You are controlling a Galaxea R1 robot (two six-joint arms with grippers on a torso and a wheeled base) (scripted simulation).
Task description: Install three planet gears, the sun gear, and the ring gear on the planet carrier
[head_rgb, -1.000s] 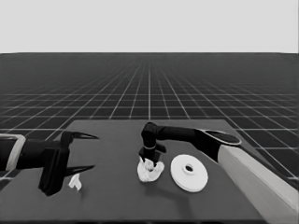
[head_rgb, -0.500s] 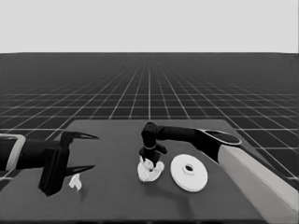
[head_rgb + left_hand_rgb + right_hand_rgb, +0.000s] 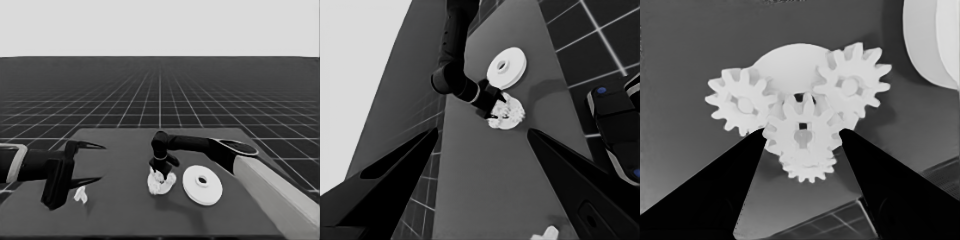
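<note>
The planet carrier, the smaller round part (image 3: 785, 62), lies mid-table with three planet gears on it: one (image 3: 742, 106) on one side, one (image 3: 852, 85) opposite, and one (image 3: 807, 170) half hidden. My right gripper (image 3: 802, 132) is shut on the sun gear (image 3: 802, 120), which sits over the carrier's middle and overlaps the others' teeth. In the head view this gripper (image 3: 161, 172) points down at the white cluster (image 3: 160, 186). The ring gear, the larger round part (image 3: 212, 191), lies flat just to its right. My left gripper (image 3: 100, 162) waits open over the table's left end.
A thin white piece (image 3: 80, 195) lies on the table under the left gripper's fingers, not held. The right arm's pale grey part (image 3: 280, 195) crosses the lower right corner. Dark machinery with blue lights (image 3: 615, 125) stands past the table's edge in the left wrist view.
</note>
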